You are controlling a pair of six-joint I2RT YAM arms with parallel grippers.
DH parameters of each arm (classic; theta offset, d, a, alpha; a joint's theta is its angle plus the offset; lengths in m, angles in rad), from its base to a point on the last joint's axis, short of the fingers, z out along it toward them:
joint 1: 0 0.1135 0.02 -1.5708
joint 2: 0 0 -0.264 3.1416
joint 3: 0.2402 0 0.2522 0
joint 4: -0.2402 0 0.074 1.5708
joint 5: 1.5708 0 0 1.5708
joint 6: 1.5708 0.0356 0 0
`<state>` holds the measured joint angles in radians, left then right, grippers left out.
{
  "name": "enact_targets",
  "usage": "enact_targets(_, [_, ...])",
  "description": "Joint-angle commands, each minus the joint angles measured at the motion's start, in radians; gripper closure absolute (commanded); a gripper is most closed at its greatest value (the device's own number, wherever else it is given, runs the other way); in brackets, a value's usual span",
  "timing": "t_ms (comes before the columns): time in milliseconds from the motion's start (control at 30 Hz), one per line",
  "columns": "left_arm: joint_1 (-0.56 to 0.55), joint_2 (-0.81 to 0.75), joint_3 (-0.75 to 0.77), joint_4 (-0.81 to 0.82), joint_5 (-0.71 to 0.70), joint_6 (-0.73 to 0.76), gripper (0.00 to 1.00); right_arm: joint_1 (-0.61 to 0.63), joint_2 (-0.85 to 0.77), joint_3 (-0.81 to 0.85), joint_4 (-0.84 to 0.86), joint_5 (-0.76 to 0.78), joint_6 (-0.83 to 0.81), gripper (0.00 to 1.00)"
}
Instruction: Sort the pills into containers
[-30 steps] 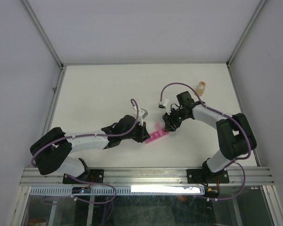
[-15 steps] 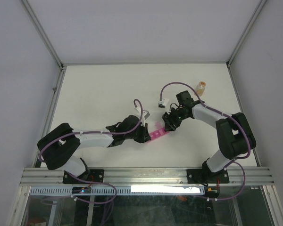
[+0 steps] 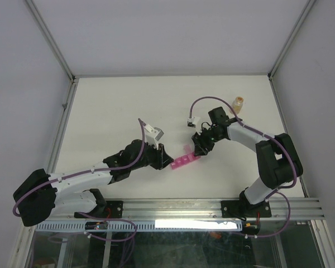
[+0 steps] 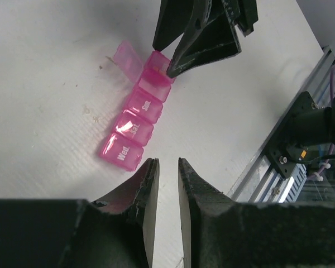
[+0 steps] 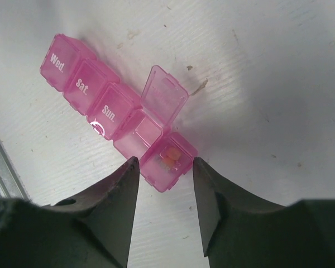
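Note:
The containers (image 3: 185,161) are a short pink strip of lidded compartments on the white table. In the right wrist view the containers (image 5: 109,109) read Wed, Sat and Sun. The fourth compartment stands empty with its lid (image 5: 164,92) up. Orange pills (image 5: 170,156) show inside the end compartment. My right gripper (image 5: 165,162) is open, with one finger on each side of that end compartment. My left gripper (image 4: 166,163) is slightly open and holds nothing. It hangs just short of the Wed end of the containers (image 4: 138,120). From above, the left gripper (image 3: 167,160) and right gripper (image 3: 199,148) flank the strip.
A small amber bottle (image 3: 238,103) stands at the back right of the table, behind the right arm. An aluminium rail (image 3: 173,207) runs along the near edge. Grey walls close in the left, right and back sides.
My left arm has risen a little, and its wrist has turned. The right gripper and the strip have stayed put.

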<state>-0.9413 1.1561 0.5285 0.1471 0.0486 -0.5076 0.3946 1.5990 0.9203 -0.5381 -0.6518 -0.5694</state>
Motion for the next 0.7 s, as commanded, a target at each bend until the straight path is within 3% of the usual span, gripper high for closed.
enact_targets(0, [-0.001,-0.083,-0.056,0.088,-0.018,0.005,0.77,0.004,0.007,0.027,-0.033,-0.032,0.005,0.56])
enact_targets(200, [-0.001,-0.127,-0.078,0.165,0.074,0.008,0.72,0.025,-0.012,0.030,-0.123,-0.148,-0.070,0.60])
enact_targets(333, [-0.001,-0.170,-0.086,0.261,0.129,0.033,0.61,0.029,-0.029,0.039,-0.206,-0.240,-0.138,0.59])
enact_targets(533, [-0.001,-0.194,-0.104,0.474,0.149,0.143,0.25,-0.003,-0.121,0.044,-0.237,-0.279,-0.198,0.54])
enact_targets(667, [0.000,-0.154,-0.125,0.626,0.130,0.234,0.01,-0.182,-0.260,0.054,-0.233,-0.390,-0.230,0.46])
